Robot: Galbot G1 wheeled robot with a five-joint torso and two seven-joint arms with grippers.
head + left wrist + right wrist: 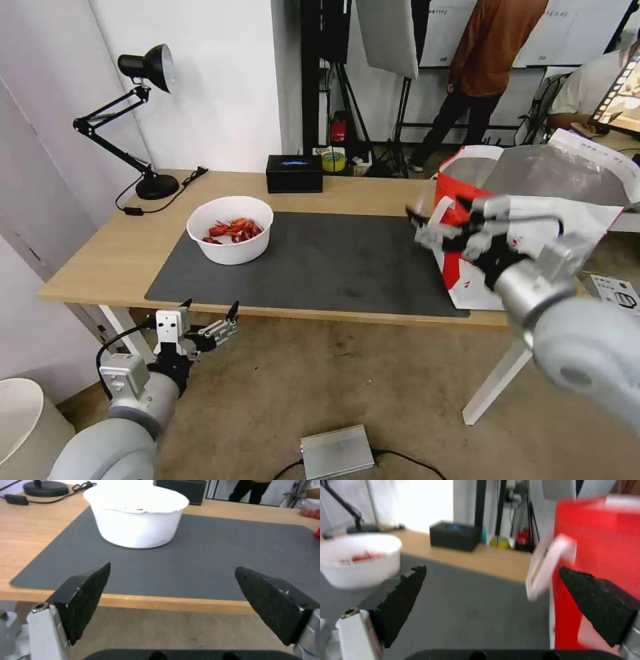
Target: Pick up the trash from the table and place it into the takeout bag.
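My right gripper (427, 223) hangs above the right part of the dark grey mat (320, 267), just beside the red front of the takeout bag (533, 220), its fingers spread wide with nothing between them. In my right wrist view the same gripper (491, 592) faces the mat, with the bag's red wall (596, 555) and a white strap handle (546, 567) close to one fingertip. The bag stands open at the right end of the table (100, 253), silver lining showing. The white bowl of red crayfish shells (231, 229) sits on the mat's far left corner. My left gripper (210, 317) waits low, just off the table's near edge, fingers apart and empty; through its wrist camera the bowl (136, 517) stands beyond the open fingers (86, 597). A black box (294, 173) and a desk lamp (137, 120) stand along the far edge.
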